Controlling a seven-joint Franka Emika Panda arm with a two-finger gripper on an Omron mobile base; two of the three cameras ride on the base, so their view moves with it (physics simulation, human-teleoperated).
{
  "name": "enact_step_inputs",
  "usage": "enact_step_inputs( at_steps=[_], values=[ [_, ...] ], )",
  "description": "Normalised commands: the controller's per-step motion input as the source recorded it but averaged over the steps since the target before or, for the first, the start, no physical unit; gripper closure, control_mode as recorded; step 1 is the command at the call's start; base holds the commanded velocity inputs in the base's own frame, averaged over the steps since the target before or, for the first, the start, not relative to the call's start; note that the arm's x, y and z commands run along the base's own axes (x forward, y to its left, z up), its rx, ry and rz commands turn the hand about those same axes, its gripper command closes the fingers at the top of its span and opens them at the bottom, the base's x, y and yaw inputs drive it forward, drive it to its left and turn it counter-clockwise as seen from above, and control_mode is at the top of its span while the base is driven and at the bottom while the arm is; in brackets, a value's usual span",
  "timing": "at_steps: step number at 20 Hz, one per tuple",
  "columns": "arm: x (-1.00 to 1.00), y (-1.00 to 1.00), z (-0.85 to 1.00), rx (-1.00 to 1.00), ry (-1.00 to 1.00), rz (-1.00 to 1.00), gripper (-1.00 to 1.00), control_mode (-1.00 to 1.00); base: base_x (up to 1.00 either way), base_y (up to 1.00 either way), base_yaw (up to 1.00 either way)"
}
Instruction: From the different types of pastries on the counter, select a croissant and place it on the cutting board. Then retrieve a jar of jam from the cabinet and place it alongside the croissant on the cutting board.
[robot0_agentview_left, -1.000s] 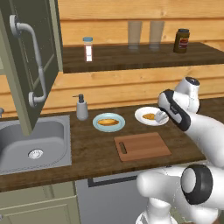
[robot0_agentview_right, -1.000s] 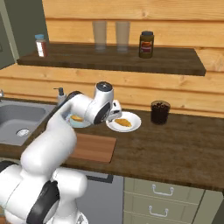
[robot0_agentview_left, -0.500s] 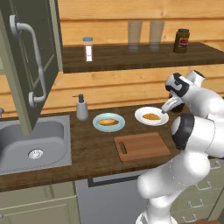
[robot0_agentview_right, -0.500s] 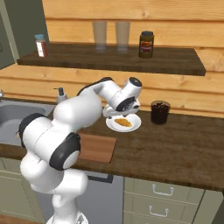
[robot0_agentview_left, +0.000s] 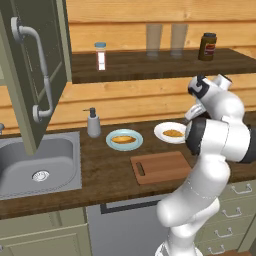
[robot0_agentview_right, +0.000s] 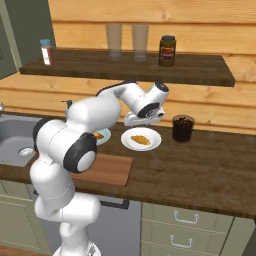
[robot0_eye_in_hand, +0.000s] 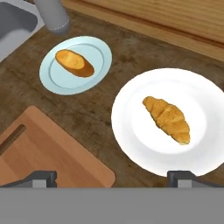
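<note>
My pincer (robot0_eye_in_hand: 113, 177), jaws wide apart, hovers above the croissant (robot0_eye_in_hand: 167, 118) on its white plate (robot0_eye_in_hand: 131, 135); I should shift toward it, then straddle its middle.

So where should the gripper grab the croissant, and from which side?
Across its thick middle, from straight above. The croissant lies flat and alone on the white plate, tapering at both ends, so the open gripper probably closes best across its narrow width.
</note>
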Motion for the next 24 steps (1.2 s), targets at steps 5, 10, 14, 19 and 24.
enact_step_inputs(
  at_steps=[5,10,14,19,24],
  values=[
    [0.0,0.02,-0.11,0.0,0.0,0.0,-1.0,-1.0,0.0,0.0,0.0],
    [0.0,0.01,-0.04,0.0,0.0,0.0,-1.0,-1.0,0.0,0.0,0.0],
    [0.13,0.01,-0.04,0.0,0.0,0.0,-1.0,-1.0,0.0,0.0,0.0],
    [0.72,0.03,-0.17,-0.03,0.0,0.0,-1.0,-1.0,0.0,0.0,0.0],
    [0.26,0.0,-0.1,-0.01,0.0,0.0,-1.0,-1.0,0.0,0.0,0.0]
  ],
)
